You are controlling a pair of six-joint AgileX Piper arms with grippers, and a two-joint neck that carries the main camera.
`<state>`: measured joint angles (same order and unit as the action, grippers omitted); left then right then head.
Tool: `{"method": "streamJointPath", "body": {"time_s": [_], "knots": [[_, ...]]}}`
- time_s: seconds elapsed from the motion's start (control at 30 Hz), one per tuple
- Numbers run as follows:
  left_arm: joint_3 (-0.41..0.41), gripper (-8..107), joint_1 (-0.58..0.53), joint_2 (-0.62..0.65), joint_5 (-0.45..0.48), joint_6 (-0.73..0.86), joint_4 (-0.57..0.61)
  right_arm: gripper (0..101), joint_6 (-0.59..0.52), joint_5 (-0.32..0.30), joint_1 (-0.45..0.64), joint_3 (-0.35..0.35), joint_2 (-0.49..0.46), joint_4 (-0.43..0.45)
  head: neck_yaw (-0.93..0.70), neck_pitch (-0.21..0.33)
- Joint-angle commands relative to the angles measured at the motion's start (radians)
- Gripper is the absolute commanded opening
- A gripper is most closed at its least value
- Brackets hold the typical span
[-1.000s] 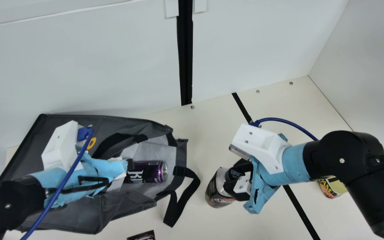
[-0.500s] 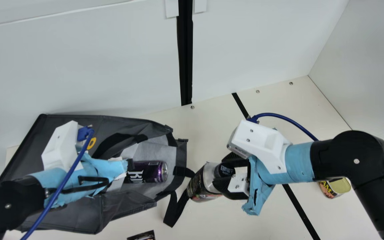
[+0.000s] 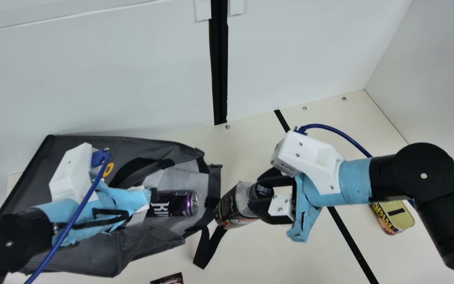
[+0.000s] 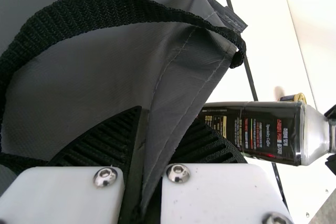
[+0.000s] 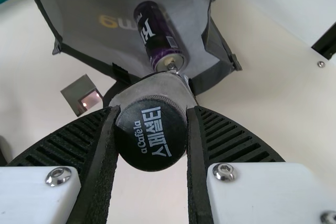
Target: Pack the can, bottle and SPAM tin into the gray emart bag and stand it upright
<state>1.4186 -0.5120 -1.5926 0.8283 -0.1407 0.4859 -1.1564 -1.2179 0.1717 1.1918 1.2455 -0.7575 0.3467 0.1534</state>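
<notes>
Table (image 3: pixel 250 146) under SPAM tin (image 3: pixel 402 220), main view.

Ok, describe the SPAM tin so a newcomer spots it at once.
On the cream table, follow the black stripe under the right arm. Past it, away from the gray bag, sits the SPAM tin. Its yellow lid sets it apart from the purple can in the bag and the black-capped bottle in the right gripper.

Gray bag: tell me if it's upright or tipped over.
Tipped over: the bag lies on its side on the table, open mouth facing the bottle.
</notes>
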Motion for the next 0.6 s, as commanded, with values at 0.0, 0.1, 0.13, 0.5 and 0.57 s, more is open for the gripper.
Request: {"method": "streamJointPath", "body": {"time_s": [0.0, 0.1, 0.13, 0.5, 0.57], "knots": [[0.0, -8, 0.0, 0.0, 0.0, 0.0, 0.0, 0, 0.0, -0.001, -0.002, 0.006, 0.007, -0.02, 0.002, 0.021], [0.0, -8, 0.0, 0.0, 0.0, 0.0, 0.0, 0, 0.004, 0.027, -0.027, 0.005, 0.021, -0.036, 0.002, 0.021], [0.0, -8, 0.0, 0.0, 0.0, 0.0, 0.0, 0, 0.007, 0.039, -0.039, 0.003, 0.026, -0.039, 0.002, 0.021], [0.0, -8, 0.0, 0.0, 0.0, 0.0, 0.0, 0, 0.041, 0.168, -0.165, -0.005, 0.079, -0.053, 0.002, 0.021], [0.0, -8, 0.0, 0.0, 0.0, 0.0, 0.0, 0, 0.047, 0.186, -0.183, 0.0, 0.091, -0.057, 0.002, 0.021]]}}
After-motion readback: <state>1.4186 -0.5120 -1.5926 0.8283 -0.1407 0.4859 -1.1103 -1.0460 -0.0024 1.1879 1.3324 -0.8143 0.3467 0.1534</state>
